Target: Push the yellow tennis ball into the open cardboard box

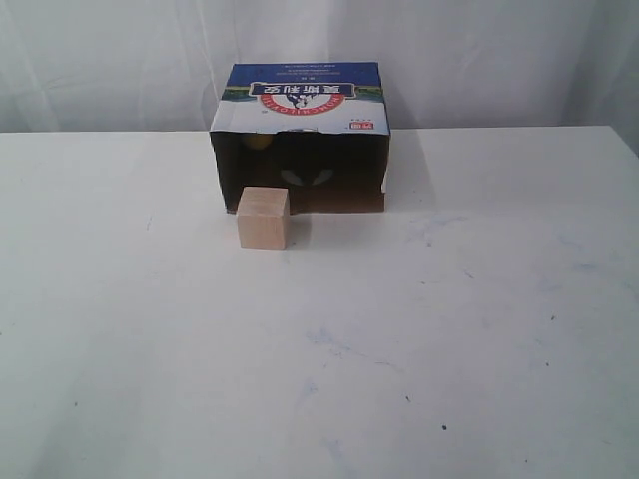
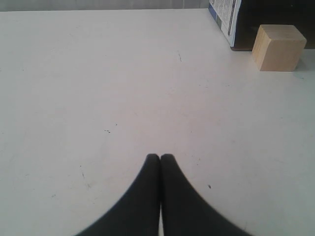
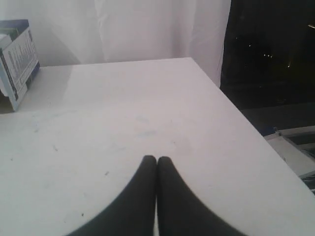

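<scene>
The open cardboard box [image 1: 300,100] stands at the back middle of the white table, its dark opening facing the camera and its blue-and-white printed top up. Deep inside, near the upper left corner, a dim yellow round shape [image 1: 258,142] shows; it looks like the yellow tennis ball. Neither arm appears in the exterior view. My left gripper [image 2: 160,157] is shut with nothing in it, over bare table, well short of the box's corner [image 2: 225,19]. My right gripper [image 3: 157,159] is also shut and empty, far from the box's side [image 3: 17,59].
A pale wooden cube [image 1: 263,218] stands on the table just in front of the box's opening, towards its left side; it also shows as the cube [image 2: 278,47] in the left wrist view. The table's edge [image 3: 231,103] runs close beside the right gripper.
</scene>
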Available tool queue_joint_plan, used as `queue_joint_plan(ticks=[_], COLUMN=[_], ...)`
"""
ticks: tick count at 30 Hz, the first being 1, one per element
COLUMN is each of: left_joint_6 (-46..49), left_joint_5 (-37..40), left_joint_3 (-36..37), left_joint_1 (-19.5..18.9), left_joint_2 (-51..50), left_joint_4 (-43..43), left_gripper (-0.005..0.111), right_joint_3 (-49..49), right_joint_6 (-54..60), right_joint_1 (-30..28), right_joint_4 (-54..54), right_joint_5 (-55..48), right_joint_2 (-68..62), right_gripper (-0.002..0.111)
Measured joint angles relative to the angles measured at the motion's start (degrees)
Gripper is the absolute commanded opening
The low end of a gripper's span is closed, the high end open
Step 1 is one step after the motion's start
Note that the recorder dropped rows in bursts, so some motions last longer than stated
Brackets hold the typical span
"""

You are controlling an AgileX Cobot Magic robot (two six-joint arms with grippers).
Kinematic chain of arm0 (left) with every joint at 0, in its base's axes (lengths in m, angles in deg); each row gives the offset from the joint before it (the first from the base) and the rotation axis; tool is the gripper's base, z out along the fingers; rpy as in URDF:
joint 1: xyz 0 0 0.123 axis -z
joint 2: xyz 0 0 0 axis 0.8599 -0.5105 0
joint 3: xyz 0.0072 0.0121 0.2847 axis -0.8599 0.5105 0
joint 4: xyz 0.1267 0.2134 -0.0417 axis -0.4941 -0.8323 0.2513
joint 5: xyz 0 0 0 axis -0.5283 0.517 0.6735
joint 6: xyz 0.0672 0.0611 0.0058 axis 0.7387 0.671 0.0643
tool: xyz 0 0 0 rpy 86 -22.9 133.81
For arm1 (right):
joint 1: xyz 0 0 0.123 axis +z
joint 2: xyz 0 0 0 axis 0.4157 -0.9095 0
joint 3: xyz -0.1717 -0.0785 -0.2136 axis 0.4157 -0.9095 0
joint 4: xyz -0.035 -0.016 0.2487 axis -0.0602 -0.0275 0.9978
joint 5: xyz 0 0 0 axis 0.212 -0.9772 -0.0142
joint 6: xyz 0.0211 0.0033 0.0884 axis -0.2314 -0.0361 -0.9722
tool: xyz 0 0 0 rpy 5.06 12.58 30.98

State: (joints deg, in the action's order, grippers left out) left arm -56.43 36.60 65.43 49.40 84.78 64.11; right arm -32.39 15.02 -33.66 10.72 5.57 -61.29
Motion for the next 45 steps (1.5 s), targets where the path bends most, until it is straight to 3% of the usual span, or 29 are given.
queue_joint_plan(ticks=[7, 14, 37, 45], left_joint_6=[0.0, 0.0, 0.0, 0.67], left_joint_5=[-0.1, -0.1, 1.82, 7.47], left_joint_3=[0.0, 0.0, 0.0, 0.0], left_joint_1=[0.0, 0.0, 0.0, 4.84], left_joint_2=[0.0, 0.0, 0.0, 0.0], left_joint_4=[0.0, 0.0, 0.0, -2.31], left_gripper=[0.0, 0.0, 0.0, 0.0], right_joint_3=[0.0, 0.0, 0.0, 0.0], right_joint_6=[4.38, 13.45, 13.72, 13.72], right_joint_1=[-0.76, 1.99, 2.19, 2.19], right_joint_4=[-0.69, 7.1, 8.15, 8.15], right_joint_5=[-5.8, -7.57, -7.79, -7.89], right_joint_2=[4.22, 4.63, 4.63, 4.63], right_gripper=[0.0, 0.0, 0.0, 0.0])
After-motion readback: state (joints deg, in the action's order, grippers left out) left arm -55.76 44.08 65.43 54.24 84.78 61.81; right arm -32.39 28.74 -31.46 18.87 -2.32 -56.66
